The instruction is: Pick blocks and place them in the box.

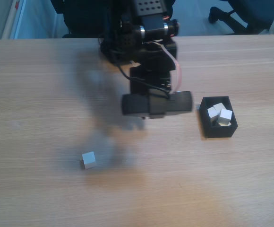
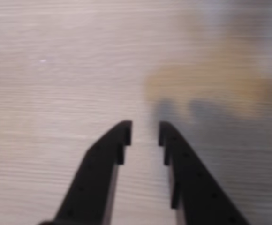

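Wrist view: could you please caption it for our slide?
Empty gripper, jaws slightly parted, over bare wooden table.

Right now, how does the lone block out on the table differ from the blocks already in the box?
The lone block sits by itself on the bare table, lower left in the fixed view; the boxed blocks lie inside the black box at right. The lone block rests flat and apart from everything, while the boxed blocks are crowded together at mixed angles. They share the same pale colour and small cube shape. The gripper holds neither.
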Robot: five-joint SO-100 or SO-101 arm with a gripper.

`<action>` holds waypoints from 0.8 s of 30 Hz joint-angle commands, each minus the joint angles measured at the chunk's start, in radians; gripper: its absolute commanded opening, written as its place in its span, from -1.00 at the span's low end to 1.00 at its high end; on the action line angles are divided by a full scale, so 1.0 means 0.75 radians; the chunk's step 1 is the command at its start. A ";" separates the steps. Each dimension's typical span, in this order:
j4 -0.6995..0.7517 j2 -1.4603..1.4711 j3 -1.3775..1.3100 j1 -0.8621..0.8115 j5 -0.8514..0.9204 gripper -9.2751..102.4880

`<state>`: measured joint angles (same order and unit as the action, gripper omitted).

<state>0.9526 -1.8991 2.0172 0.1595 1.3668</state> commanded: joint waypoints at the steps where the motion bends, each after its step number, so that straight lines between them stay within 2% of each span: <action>1: -0.151 -0.133 0.108 -0.084 0.133 -0.72; 11: -0.577 -0.090 0.250 -0.327 0.276 -0.67; 16: -0.677 -0.031 0.235 -0.448 0.372 -0.64; 24: -0.724 0.104 0.157 -0.573 0.452 -0.60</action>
<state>0.4372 -1.8316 2.2013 -0.2439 1.6981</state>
